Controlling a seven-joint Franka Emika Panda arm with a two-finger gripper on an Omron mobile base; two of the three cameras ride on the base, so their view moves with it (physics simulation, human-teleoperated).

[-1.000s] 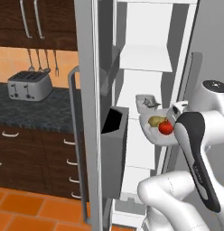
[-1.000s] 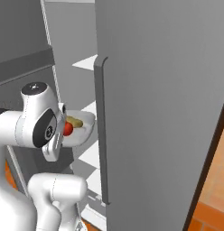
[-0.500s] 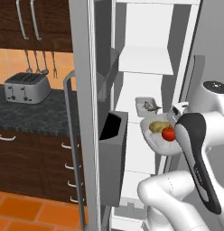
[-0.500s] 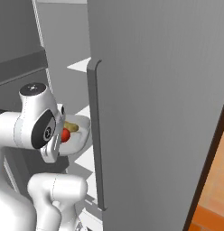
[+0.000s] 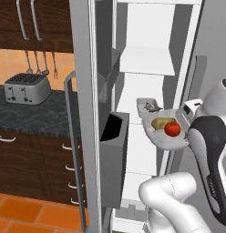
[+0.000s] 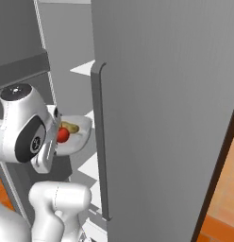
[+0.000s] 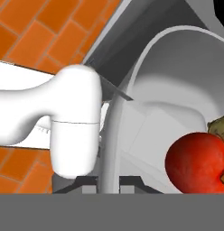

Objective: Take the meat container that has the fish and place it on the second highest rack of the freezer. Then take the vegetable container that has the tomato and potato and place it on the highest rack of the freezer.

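One fish container (image 5: 149,106) — left base view

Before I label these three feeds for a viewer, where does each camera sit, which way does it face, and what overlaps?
Left base view: behind the arm's left, facing the open freezer; white arm at lower right, vegetable container with tomato.
Right base view: behind the arm's right, facing the freezer door; arm at lower left.
Hand view: on the hand, along the pincer shut on the container's rim.
All three share the container and tomato.
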